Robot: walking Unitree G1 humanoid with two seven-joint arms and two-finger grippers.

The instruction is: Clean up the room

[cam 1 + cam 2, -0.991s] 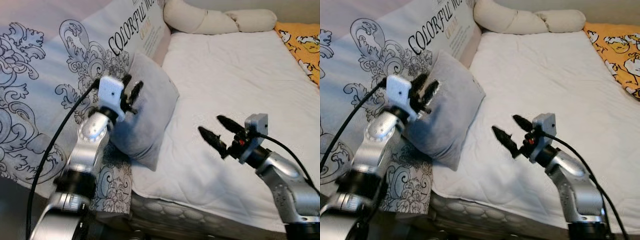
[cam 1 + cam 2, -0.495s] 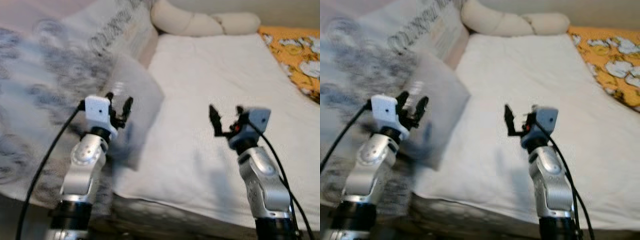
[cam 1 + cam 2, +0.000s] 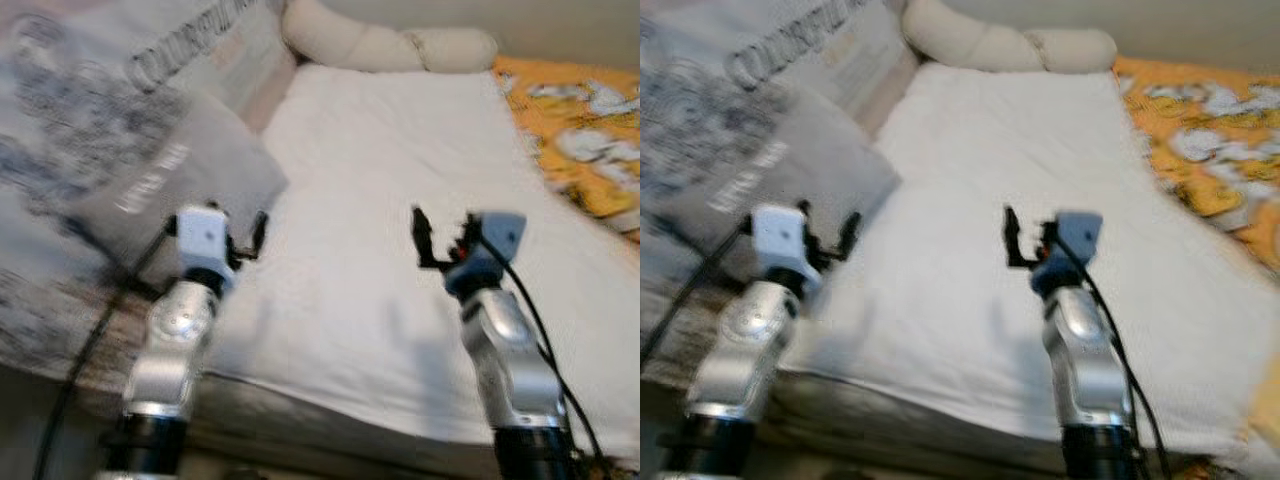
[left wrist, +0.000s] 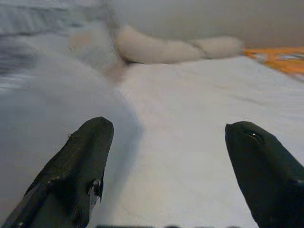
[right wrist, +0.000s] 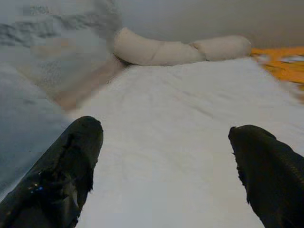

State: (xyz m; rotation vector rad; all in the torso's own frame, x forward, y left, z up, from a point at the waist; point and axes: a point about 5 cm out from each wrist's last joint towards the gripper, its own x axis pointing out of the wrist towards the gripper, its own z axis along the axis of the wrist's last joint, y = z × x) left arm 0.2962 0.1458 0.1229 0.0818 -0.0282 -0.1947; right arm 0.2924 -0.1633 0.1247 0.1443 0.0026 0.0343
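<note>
Fingers on both grippers are spread wide and hold nothing: left gripper (image 3: 245, 235) sits just beside the grey pillow (image 3: 170, 185), right gripper (image 3: 440, 238) hovers over the white mattress (image 3: 400, 150), apart from the pillow. You look between grabs, so I'd judge the next move is picking a target; the pillow at the mattress's left edge is nearest. Head views are blurred, so settle first. They show the orange blanket (image 3: 575, 130) along the mattress's right edge; the wrist views catch just a sliver of it, but show the cream bolster (image 5: 180, 47) at the mattress's far end more clearly.
</note>
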